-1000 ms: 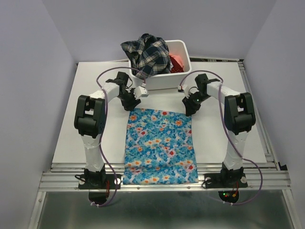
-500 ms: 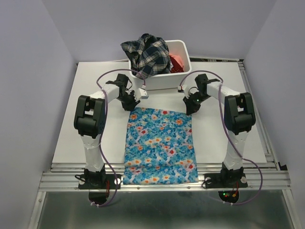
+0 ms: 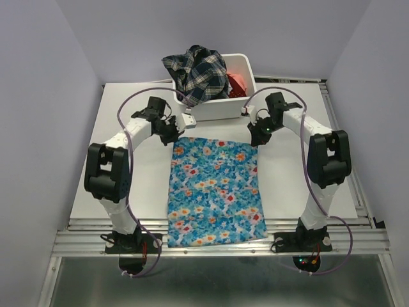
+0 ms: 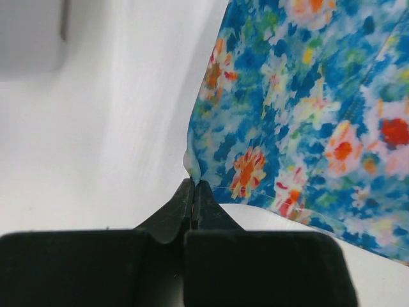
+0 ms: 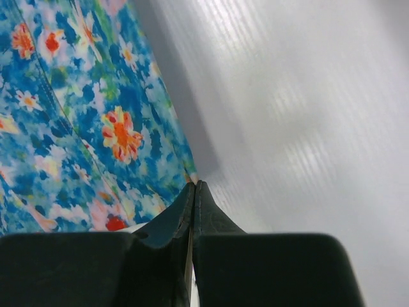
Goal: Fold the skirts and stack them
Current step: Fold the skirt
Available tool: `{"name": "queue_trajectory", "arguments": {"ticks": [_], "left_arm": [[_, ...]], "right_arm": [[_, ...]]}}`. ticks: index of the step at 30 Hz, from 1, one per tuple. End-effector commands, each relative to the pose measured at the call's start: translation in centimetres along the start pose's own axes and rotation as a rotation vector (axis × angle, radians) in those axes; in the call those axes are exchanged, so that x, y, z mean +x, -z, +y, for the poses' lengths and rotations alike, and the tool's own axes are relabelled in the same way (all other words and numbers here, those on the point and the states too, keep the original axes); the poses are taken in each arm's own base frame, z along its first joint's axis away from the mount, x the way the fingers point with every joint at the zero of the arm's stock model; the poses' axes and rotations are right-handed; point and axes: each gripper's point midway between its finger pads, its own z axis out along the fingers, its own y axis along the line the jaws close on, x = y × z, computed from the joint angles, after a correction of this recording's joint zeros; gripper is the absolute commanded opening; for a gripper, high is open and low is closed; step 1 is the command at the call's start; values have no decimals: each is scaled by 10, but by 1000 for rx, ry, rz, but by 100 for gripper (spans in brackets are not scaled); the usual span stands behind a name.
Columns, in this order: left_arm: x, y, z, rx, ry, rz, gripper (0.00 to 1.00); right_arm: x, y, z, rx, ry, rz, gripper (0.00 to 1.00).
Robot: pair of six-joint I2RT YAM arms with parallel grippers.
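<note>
A: Overhead: coral-red cloth skirt (image 3: 238, 83) shows only a sliver; the dark plaid cloth skirt (image 3: 198, 73), heaped over the white plastic bin (image 3: 223, 108), covers the rest.
B: Left wrist: bright blue flowered cloth skirt (image 4: 307, 96) runs off the top and right edges. Grey blur (image 4: 32, 32), top-left corner, unidentifiable.
A: Right wrist: same skirt cut by top and left edges. How much cloth sits inside the left gripper (image 4: 193, 183) and right gripper (image 5: 193, 184): hidden between the pressed-together jaws.
B: Overhead, both fingertips too small to read.

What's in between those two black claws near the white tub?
The far edge of the blue flowered skirt, as the top view shows: the left gripper and right gripper each pinch one of its corners.
</note>
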Motion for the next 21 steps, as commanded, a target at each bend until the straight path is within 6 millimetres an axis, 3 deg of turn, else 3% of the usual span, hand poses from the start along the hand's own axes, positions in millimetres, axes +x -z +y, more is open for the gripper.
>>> {"name": "queue_trajectory", "arguments": {"ticks": [1, 9, 14, 18, 21], "left_arm": [[-32, 44, 28, -184, -1, -113, 0], [-67, 93, 93, -509, 5, -190, 0], [-89, 114, 122, -584, -1, -220, 0], [-104, 129, 120, -576, -59, -243, 0], [-90, 118, 96, -492, -78, -217, 0]], "right_arm": [[-30, 36, -23, 168, 66, -81, 1], [-71, 84, -79, 378, 85, -179, 1], [-92, 100, -97, 430, 100, -215, 1], [-100, 109, -90, 424, 123, -242, 1], [-86, 102, -71, 362, 147, -223, 1]]}}
